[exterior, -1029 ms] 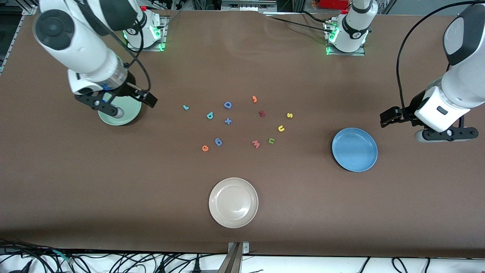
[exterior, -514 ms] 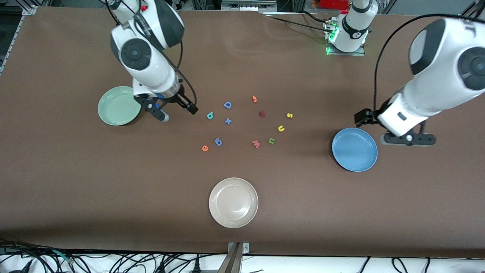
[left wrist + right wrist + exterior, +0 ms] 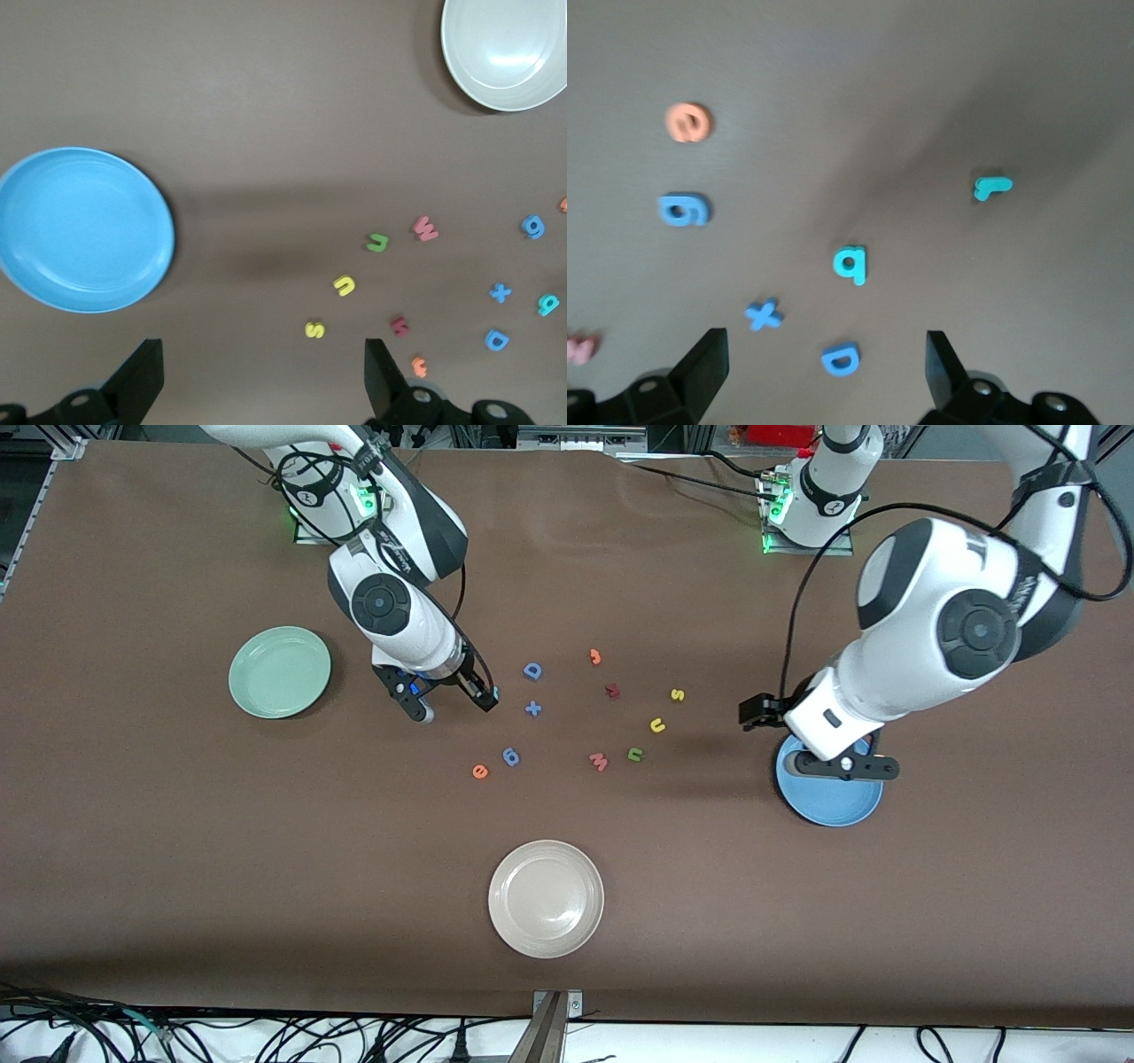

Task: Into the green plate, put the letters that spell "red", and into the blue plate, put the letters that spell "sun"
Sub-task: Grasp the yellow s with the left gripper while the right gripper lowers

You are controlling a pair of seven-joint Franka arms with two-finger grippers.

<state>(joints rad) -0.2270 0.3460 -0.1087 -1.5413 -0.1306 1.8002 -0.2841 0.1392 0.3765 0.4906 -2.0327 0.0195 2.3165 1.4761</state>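
Front view, both arms over the brown table (image 3: 266, 850). My right claw (image 3: 409, 698) hangs with fingers spread and empty over bare table between the round pale mint-green plate (image 3: 279, 672) and the cluster of small foam letters at the frame's centre. The green plate lies toward the right arm's end and holds nothing.

In the right wrist view the teal lowercase b (image 3: 850, 264) sits mid-frame and the teal r (image 3: 992, 186) lies apart from it. In the front view my arm covers both. The orange e (image 3: 480, 771) lies at the cluster's lower edge, just beside the blue 6-shaped piece (image 3: 510, 756).

My left claw (image 3: 846, 766), fingers likewise spread and empty, hangs over the upper rim of the round medium-blue plate (image 3: 833, 802), which lies toward the left arm's end and is empty. The yellow s (image 3: 677, 694), yellow u (image 3: 656, 725) and green n (image 3: 635, 755) lie on the table in a slanting row between the cluster's centre and the blue plate.

The round off-white plate (image 3: 546, 899) sits low in the frame, nearest the camera.
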